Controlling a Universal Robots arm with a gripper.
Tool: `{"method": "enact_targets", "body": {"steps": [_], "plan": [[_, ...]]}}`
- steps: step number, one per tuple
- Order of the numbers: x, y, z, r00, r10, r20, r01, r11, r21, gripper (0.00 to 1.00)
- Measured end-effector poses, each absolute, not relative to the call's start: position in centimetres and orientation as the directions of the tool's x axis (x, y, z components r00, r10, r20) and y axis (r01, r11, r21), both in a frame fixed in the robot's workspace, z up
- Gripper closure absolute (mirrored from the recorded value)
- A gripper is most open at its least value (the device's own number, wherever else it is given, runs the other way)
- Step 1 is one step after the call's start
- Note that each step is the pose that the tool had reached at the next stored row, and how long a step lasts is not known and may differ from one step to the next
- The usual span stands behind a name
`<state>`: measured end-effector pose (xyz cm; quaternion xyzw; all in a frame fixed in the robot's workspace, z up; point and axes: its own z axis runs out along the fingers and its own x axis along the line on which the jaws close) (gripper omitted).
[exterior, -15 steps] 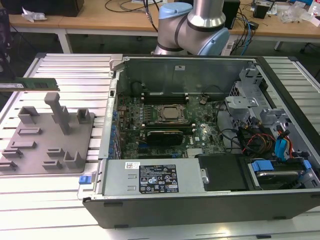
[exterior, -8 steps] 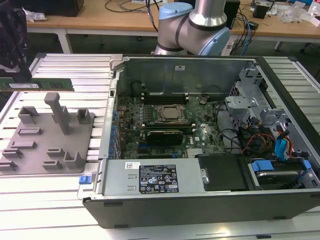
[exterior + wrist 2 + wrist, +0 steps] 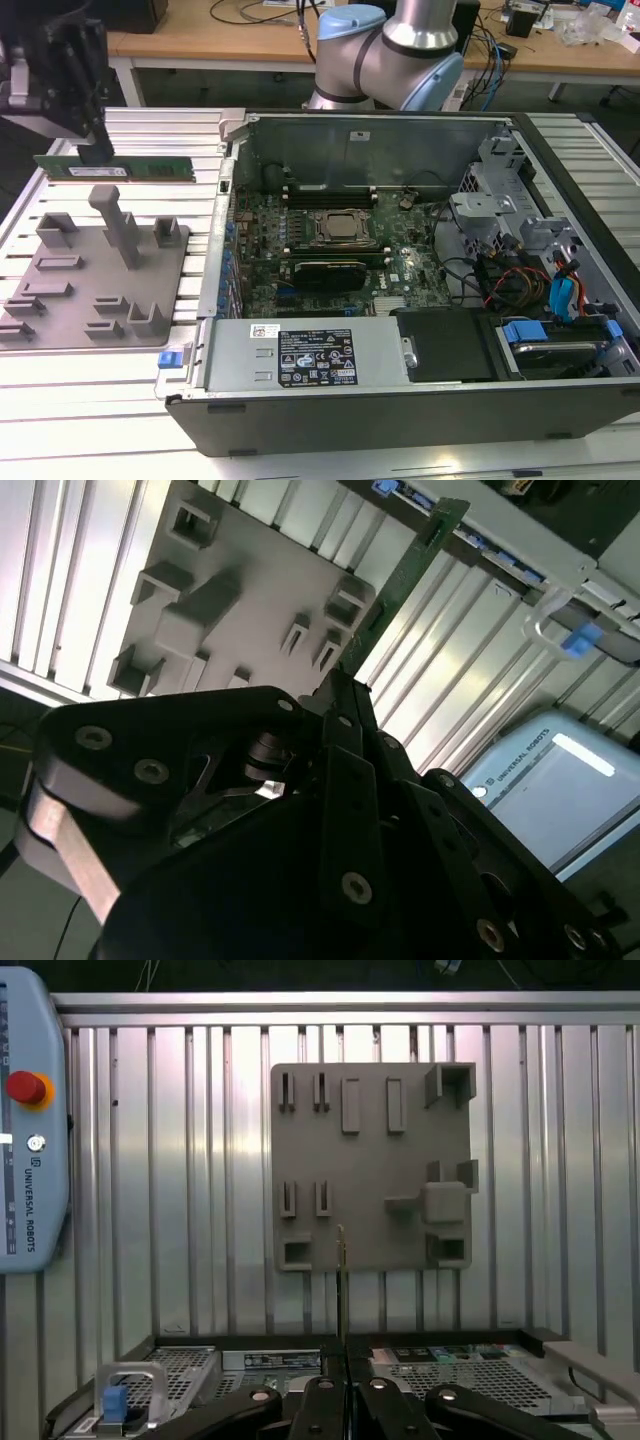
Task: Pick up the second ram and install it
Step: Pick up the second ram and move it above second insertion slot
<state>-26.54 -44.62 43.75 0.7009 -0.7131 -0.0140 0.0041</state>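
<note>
Surface: a ribbed aluminium counter of pale slats. A grey fixture plate with slots and posts lay flat on it, to the exterior view's left of the open computer case.
Room: wooden desks strewn with cables stood behind the arm's base.
Second ram: a thin dark-green stick with a pale label, held level. It was up in the air over the fixture plate's far edge, near the case wall and well apart from the motherboard.
Gripper: black, fingers pressed together near the stick's middle, a little to the exterior view's left, pinching it.
Wrist views: both caught the second ram running out from between the fingers with the fixture plate beyond, edge-on in the first, its green face at a slant in the second.
First wrist view: a teach pendant with a red button lay on the counter.
Exterior view: it gave the broad face of the stick, plus the processor socket inside the case.
</note>
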Motion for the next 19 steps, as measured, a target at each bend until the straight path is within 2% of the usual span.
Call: {"method": "enact_targets", "body": {"steps": [19], "plan": [[-18.8, -44.6, 43.7, -0.015, -1.000, -0.014, -1.000, 0.014, 0.026, 0.91]]}}
